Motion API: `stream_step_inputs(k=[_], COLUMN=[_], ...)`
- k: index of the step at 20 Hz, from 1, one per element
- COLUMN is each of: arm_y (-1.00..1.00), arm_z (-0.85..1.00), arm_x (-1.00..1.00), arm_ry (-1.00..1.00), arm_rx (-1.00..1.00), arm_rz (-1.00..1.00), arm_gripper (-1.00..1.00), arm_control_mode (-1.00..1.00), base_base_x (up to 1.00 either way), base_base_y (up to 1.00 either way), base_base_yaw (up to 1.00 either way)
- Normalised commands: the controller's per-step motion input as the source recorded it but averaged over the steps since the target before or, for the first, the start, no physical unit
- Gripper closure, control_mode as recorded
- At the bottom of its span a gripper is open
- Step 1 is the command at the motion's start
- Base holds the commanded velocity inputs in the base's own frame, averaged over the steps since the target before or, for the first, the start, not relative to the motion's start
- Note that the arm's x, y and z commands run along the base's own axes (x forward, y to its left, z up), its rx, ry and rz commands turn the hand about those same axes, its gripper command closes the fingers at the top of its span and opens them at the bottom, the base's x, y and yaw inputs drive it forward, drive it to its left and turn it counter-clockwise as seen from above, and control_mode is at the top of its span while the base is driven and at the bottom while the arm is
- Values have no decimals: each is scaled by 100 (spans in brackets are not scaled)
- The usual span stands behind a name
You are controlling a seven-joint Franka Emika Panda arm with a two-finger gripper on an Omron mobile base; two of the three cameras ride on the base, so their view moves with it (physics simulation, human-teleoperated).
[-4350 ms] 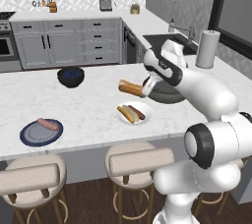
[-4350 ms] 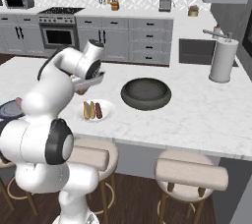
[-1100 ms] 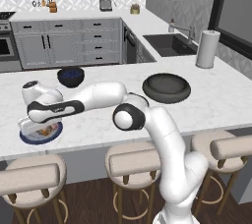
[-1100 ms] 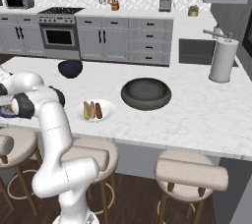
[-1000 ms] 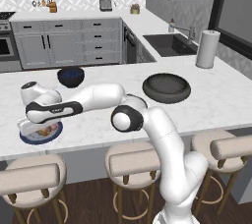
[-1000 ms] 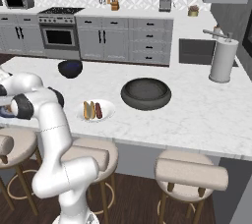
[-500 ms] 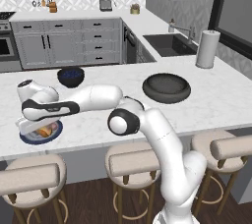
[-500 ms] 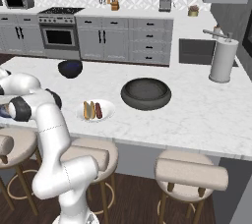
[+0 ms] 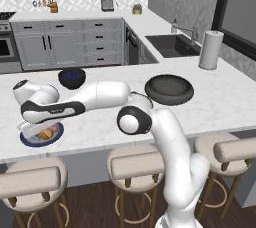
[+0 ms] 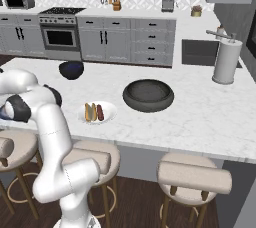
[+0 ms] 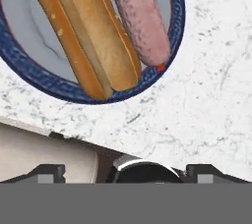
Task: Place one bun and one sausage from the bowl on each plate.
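In the hand view, a tan bun (image 11: 83, 31) and a pinkish-brown sausage (image 11: 140, 16) lie side by side on the blue-rimmed plate (image 11: 29, 70). My gripper (image 11: 130, 174) hangs above the plate's edge, open, its fingertips (image 11: 47, 171) wide apart with nothing between them. From the left base view, the arm stretches far left and the gripper (image 9: 36, 131) hovers over that plate (image 9: 25, 141). The white plate (image 10: 109, 115) holds another bun (image 10: 89, 112) and sausage (image 10: 99, 112). The wide dark bowl (image 10: 148, 95) looks empty.
A small dark-blue bowl (image 9: 71, 77) stands behind the arm. A paper towel roll (image 9: 210, 49) stands at the counter's far right beside the sink (image 9: 172, 45). Stools (image 9: 137, 162) line the counter's near edge just below the blue-rimmed plate.
The gripper has opened over the blue-rimmed plate and let go of the bun, which now lies beside the sausage. The arm has barely moved.
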Motion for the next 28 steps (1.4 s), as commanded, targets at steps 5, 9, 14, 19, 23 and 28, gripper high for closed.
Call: stream_step_inputs(k=[5,9,14,19,23,28], arm_y=[-66,-33,-44,-44,-65,-60], arm_z=[48,53,52,30,0,0], arm_x=[-44,-35,-26,-12,-21,-9], arm_ry=[-22,-21,-13,-3,-7,-2], arm_rx=[2,1,15,25,34,31], arm_rz=[-4,0,0,1,1,0], arm_gripper=[-100,-100,-100,-100,-100,-100], arm_control_mode=[-100,-100,-100,-100,-100,-100], base_base_x=[0,0,0,0,0,0], base_base_y=[0,0,0,0,0,0], base_base_yaw=[0,0,0,0,0,0])
